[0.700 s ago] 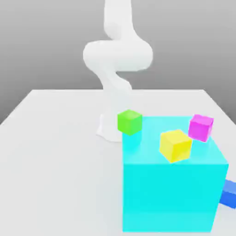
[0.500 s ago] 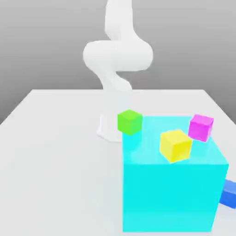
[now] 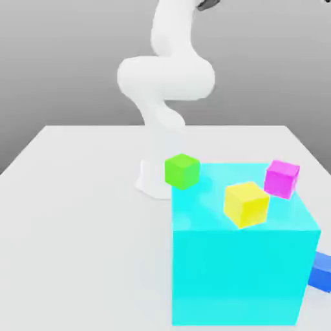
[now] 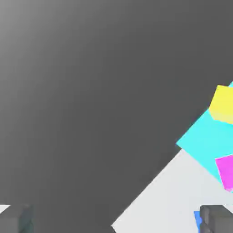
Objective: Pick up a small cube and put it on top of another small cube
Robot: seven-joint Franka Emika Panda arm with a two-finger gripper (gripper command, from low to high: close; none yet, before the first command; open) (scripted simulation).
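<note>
Standing at the back of the white table (image 3: 77,213), the white robot arm (image 3: 165,77) rises out of the top of the exterior view. In front of it a huge cyan cube (image 3: 242,265) fills the lower part toward the exterior view's right. A green cube (image 3: 181,171) is at its far corner, a yellow cube (image 3: 246,204) rests on its top face, and a magenta cube (image 3: 282,178) is at its far edge on the exterior view's right. The small blue cube (image 3: 321,272) lies on the table just beside the huge cube, at the exterior view's right edge, partly cut by the frame

On the hand view, two dark grey fingers (image 4: 217,219) stand far from each other, so the jaws are wide and hold nothing. The small blue cube (image 4: 197,219) peeks out beside one finger, on the table (image 4: 168,195). The huge cyan cube (image 4: 207,136) carries the yellow cube (image 4: 223,103) and the magenta cube (image 4: 226,170)
</note>
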